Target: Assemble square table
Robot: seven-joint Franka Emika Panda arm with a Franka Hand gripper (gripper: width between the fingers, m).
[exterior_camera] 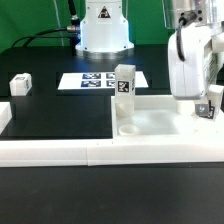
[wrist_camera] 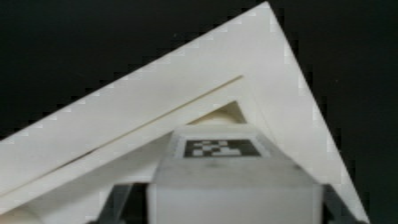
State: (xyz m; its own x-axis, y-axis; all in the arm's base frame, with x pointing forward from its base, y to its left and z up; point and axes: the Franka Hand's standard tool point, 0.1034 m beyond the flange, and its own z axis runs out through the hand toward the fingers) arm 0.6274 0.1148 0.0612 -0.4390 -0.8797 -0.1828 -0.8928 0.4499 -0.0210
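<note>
From the exterior view, the pincer (exterior_camera: 207,108) hangs low over the near right corner of the square tabletop (exterior_camera: 150,118), and a tagged white leg (exterior_camera: 205,110) sits between its fingers, so I take it as clamped on that leg. Away from the pincer, toward the exterior view's left, a second leg (exterior_camera: 124,81) stands upright on the tabletop, seemingly already in place. Much farther off that way, another leg (exterior_camera: 20,84) lies on the black table (exterior_camera: 55,115) by a white border rail (exterior_camera: 50,150). The marker board (exterior_camera: 98,80) lies beyond.

From the wrist view, the held leg (wrist_camera: 221,165) fills the space between the dark fingers (wrist_camera: 119,203), its tag facing the camera; the tabletop's corner (wrist_camera: 196,95) lies just beneath.

I judge one leg mounted, one being brought to its socket, the rest waiting; a fourth leg I cannot find.
</note>
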